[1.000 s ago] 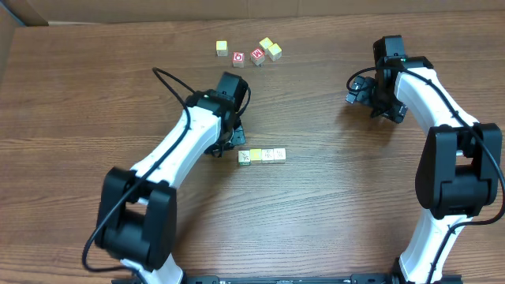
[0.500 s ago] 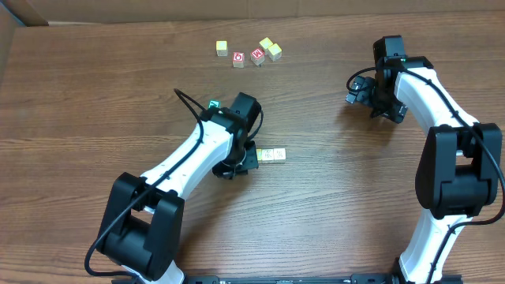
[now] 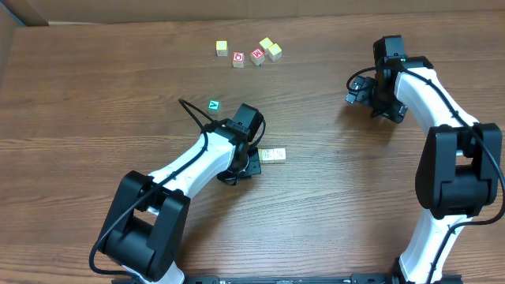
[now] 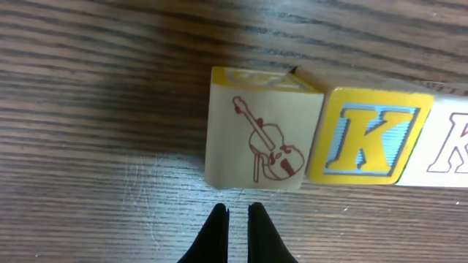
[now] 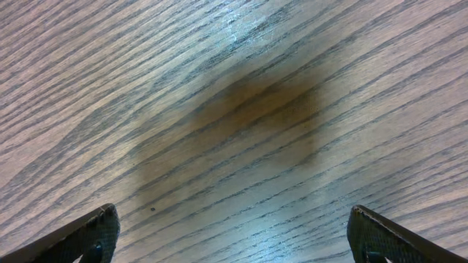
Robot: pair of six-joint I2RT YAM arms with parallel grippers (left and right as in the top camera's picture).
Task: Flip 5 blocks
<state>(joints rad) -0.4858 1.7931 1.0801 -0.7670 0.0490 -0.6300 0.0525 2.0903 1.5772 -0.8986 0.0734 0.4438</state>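
— Overhead, biggest first: what've we got?
— Dark wood-grain table filling nearly the whole pic, w/ tan cardboard along the far edge. We see nothing more of the room.
— Arms?
— Left arm reaches in to mid-table. The right arm is bent over the far right side, well apart from any block.
— Grippers?
— Right gripper hangs over bare wood, fingers spread wide to both corners of the right wrist pic, holding nothing. Left gripper is low at the table, fingers pinched to a thin slit w/ nothing btwn them, tips just short of the violin block.
— Other blocks?
— Violin block heads a row, touching the K block. A 3rd block is cut off by the frame. We count five loose blocks near the far edge.
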